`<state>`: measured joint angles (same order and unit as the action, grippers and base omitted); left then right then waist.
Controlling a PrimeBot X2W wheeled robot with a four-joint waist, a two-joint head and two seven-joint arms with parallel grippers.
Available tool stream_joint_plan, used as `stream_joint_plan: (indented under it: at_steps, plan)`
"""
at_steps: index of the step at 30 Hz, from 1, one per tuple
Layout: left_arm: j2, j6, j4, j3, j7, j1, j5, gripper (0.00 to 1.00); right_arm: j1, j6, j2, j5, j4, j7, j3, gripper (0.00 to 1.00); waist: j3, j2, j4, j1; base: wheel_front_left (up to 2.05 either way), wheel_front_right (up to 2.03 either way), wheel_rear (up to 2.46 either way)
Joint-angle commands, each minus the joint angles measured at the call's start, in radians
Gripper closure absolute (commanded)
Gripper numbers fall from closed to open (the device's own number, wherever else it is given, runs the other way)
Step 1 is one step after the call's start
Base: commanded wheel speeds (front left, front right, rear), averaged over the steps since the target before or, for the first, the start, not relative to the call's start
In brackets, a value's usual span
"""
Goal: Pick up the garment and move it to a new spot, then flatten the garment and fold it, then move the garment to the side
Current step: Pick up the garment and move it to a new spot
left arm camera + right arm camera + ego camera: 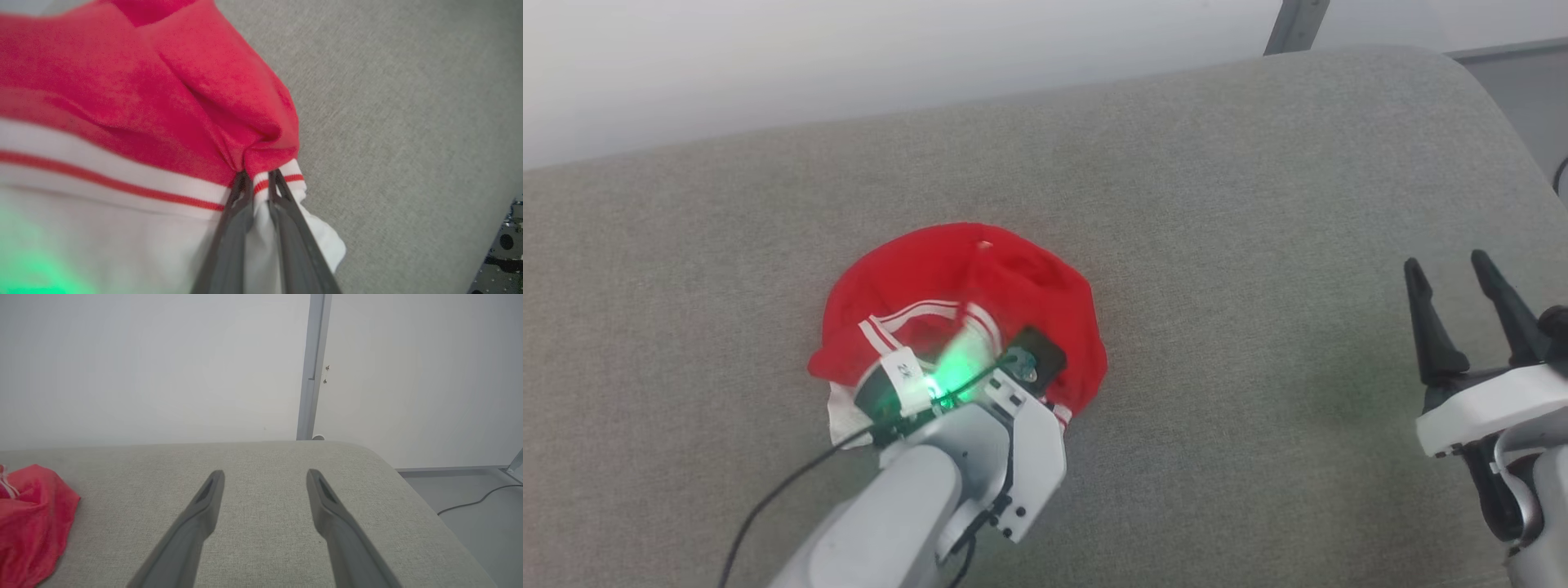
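The garment (964, 286) is a bunched heap of bright-red cloth with white striped cuffs, lying mid-left on the grey cushion. My left arm reaches over its near edge, and its wrist hides the fingertips in the head view. In the left wrist view my left gripper (260, 179) is shut on a pinch of the garment (143, 102) at the striped white cuff. My right gripper (1454, 282) stands open at the far right, well clear of the cloth. Its fingers (204, 498) hold nothing, with the garment (32, 514) at that view's left edge.
The grey cushion (1258, 245) has a rounded right end and a far edge against a pale wall (849, 57). A grey metal post (1294, 24) rises behind it. A dark cable (474, 500) lies on the floor right of the cushion.
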<state>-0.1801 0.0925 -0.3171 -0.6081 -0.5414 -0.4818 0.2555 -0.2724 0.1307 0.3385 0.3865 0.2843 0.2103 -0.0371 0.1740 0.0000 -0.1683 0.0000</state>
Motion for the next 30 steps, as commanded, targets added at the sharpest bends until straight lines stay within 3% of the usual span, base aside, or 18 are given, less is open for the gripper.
stream_joint_plan:
  at_steps: [1, 4, 5, 6, 16, 24, 30]
  plan:
    - [0.010, 0.004, -0.048, -0.013, 0.017, 0.001, -0.002, 1.00, -0.015, 0.000, -0.003, 0.003, 0.009, 0.009, -0.009, 0.00, -0.003, 0.0000, 0.002, 0.0000, 0.00, 0.00, 0.00]
    - [0.033, 0.013, -0.124, -0.040, 0.045, -0.008, 0.004, 0.60, -0.017, 0.000, -0.002, 0.002, 0.023, 0.011, -0.016, 0.00, -0.013, 0.0000, 0.008, 0.0000, 0.00, 0.00, 0.00]
    - [0.040, 0.017, -0.144, -0.048, 0.055, -0.011, 0.007, 0.27, -0.018, 0.000, -0.002, 0.001, 0.027, 0.012, -0.019, 0.00, -0.016, 0.0000, 0.010, 0.0000, 0.00, 0.00, 0.00]
    - [0.048, 0.019, -0.161, -0.052, 0.066, -0.013, 0.018, 0.00, -0.020, 0.000, -0.002, 0.000, 0.030, 0.012, -0.022, 0.00, -0.021, 0.0000, 0.012, 0.0000, 0.00, 0.00, 0.00]
    - [0.037, 0.023, -0.155, -0.016, 0.151, -0.032, 0.082, 0.00, 0.005, 0.000, 0.004, -0.016, 0.043, 0.006, -0.028, 0.00, -0.091, 0.0000, 0.054, 0.0000, 0.00, 0.00, 0.00]
    - [-0.048, -0.026, -0.007, 0.069, 0.242, 0.038, 0.113, 0.00, 0.038, 0.000, -0.007, -0.039, 0.035, -0.008, -0.015, 0.00, -0.149, 0.0000, 0.103, 0.0000, 0.00, 0.00, 0.00]
    - [-0.127, -0.091, 0.102, 0.181, 0.365, 0.126, 0.146, 0.00, 0.066, 0.000, -0.013, -0.049, 0.028, -0.006, -0.006, 0.00, -0.178, 0.0000, 0.137, 0.0000, 0.00, 0.00, 0.00]
